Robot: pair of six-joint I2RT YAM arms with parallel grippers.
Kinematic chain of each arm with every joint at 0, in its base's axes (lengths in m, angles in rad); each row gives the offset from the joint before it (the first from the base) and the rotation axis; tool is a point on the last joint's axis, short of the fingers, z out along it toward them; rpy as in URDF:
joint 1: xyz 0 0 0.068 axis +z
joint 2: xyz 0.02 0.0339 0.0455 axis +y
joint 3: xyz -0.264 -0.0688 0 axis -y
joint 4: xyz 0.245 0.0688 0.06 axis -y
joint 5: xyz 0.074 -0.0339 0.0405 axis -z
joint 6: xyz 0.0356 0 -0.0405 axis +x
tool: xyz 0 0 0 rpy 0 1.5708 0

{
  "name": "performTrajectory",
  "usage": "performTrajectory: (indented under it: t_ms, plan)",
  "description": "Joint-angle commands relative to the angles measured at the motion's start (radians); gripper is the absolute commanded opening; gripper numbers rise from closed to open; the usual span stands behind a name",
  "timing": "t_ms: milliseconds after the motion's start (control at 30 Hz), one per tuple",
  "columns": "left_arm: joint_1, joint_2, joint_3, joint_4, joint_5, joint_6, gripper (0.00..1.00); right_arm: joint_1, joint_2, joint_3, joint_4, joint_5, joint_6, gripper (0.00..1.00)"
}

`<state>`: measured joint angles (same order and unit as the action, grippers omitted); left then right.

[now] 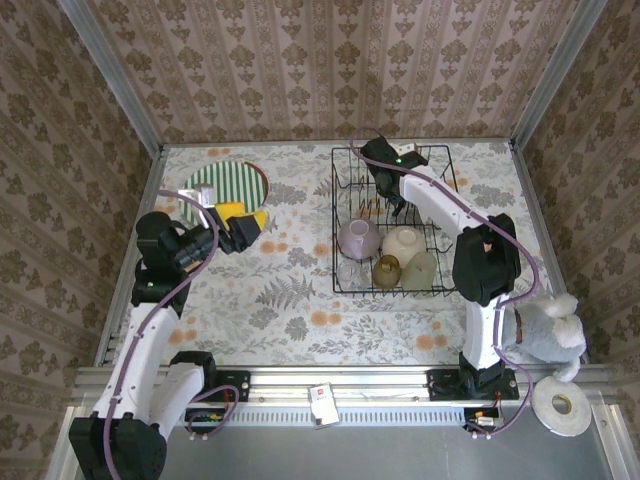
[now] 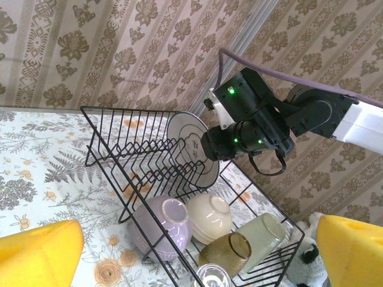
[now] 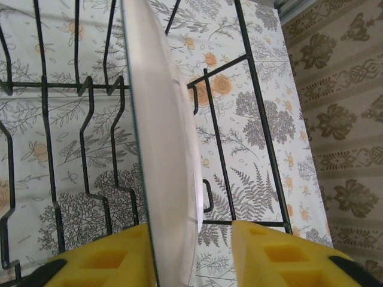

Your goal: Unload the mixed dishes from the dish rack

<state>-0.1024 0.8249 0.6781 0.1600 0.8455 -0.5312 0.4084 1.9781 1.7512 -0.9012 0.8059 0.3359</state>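
Your right gripper straddles the white plate standing upright in the rack; jaws unclamped, gap on one side. Your left gripper hangs wide open by the striped plate on the table.

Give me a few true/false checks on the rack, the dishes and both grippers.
1. The green-and-white striped round plate lies flat on the floral table, outside the black wire dish rack. True.
2. The left gripper is shut on a cup. False: its jaws stand wide open with nothing held.
3. The right gripper has one finger on each side of the pale round plate standing upright in the rack. True.
4. The lavender bowl sits on the table beside the rack. False: it is inside the rack, next to the cream bowl.
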Motion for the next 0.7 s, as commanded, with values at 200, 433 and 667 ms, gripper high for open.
performTrajectory:
  t_ms: [200,433,667]
  plan:
    - [0.009,0.004,-0.009,0.030,0.022,-0.017,1.00,-0.009,0.015,0.021,-0.033,0.042,-0.025,0.27]
    - [0.015,0.003,-0.009,0.031,0.023,-0.019,1.00,-0.009,0.002,0.016,-0.028,0.039,-0.027,0.16]
    - [0.017,0.005,-0.009,0.029,0.021,-0.018,1.00,-0.009,-0.008,0.011,-0.030,0.036,-0.020,0.06]
